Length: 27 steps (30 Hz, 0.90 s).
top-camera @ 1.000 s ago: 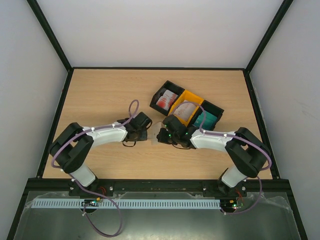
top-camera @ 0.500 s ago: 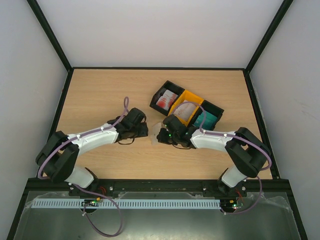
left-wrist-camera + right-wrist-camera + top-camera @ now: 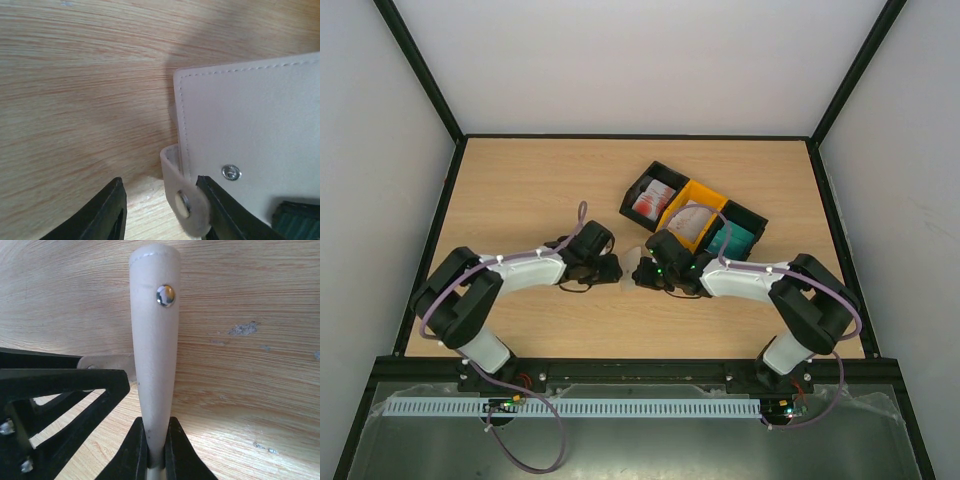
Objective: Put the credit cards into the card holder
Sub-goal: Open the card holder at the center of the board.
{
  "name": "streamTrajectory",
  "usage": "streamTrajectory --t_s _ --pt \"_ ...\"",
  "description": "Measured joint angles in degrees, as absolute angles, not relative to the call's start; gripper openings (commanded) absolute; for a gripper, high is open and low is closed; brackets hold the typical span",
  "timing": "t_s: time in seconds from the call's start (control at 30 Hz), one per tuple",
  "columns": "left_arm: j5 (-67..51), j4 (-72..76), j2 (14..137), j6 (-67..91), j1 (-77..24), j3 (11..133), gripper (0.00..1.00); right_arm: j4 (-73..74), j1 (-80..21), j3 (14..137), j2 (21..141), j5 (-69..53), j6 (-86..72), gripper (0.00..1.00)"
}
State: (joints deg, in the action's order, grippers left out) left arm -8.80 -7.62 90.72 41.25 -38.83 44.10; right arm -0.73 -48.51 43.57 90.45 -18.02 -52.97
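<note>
Both arms lay low over the table (image 3: 520, 190), elbows folded outward and wrists turned in to face each other. The right gripper (image 3: 156, 421) was clamped on the near end of the card holder (image 3: 152, 340), which showed edge-on, its long axis running straight out ahead of the jaws and its snap stud (image 3: 165, 295) near the far end. The left gripper (image 3: 160, 185) stood parted, the holder's snap tab (image 3: 186, 205) between its fingers and against one only.
</note>
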Motion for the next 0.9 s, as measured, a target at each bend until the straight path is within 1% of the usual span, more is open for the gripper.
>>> streamTrajectory --t_s 0.17,0.33,0.37,0.43,0.57,0.6,0.67,0.73,0.9 --pt "-9.7 -7.9 92.8 39.9 -38.1 44.8 0.23 -1.0 -48.5 43.4 90.5 -18.0 -53.0 0.02" --pt "-10.4 -8.2 92.8 38.8 -36.1 45.8 0.03 -1.2 -48.5 43.3 90.5 -18.0 -52.9 0.02" --pt "-10.5 -8.2 92.8 38.4 -35.7 46.0 0.03 -1.1 -48.5 43.3 90.5 -18.0 -52.9 0.05" --pt "-11.0 -8.1 92.8 37.6 -35.3 46.3 0.02 -1.1 -48.5 43.3 90.6 -17.8 -52.8 0.15" --pt "-12.3 -9.1 92.0 36.2 -35.1 46.5 0.02 -0.3 -48.5 43.4 90.5 -16.1 -52.5 0.42" --pt "-12.8 -9.7 91.3 35.8 -35.1 46.7 0.03 0.5 -48.5 43.4 90.4 -15.2 -51.9 0.47" --pt "-13.6 -10.8 89.3 35.1 -35.1 46.9 0.02 2.0 -48.5 43.5 90.0 -13.9 -51.4 0.54" --pt "-14.7 -12.0 86.8 34.5 -35.1 47.3 0.03 3.7 -48.5 43.6 89.2 -12.7 -50.6 0.59" --pt "-18.3 -13.9 83.8 33.5 -35.1 49.8 0.02 6.7 -48.5 44.4 86.9 -10.7 -49.1 0.67"
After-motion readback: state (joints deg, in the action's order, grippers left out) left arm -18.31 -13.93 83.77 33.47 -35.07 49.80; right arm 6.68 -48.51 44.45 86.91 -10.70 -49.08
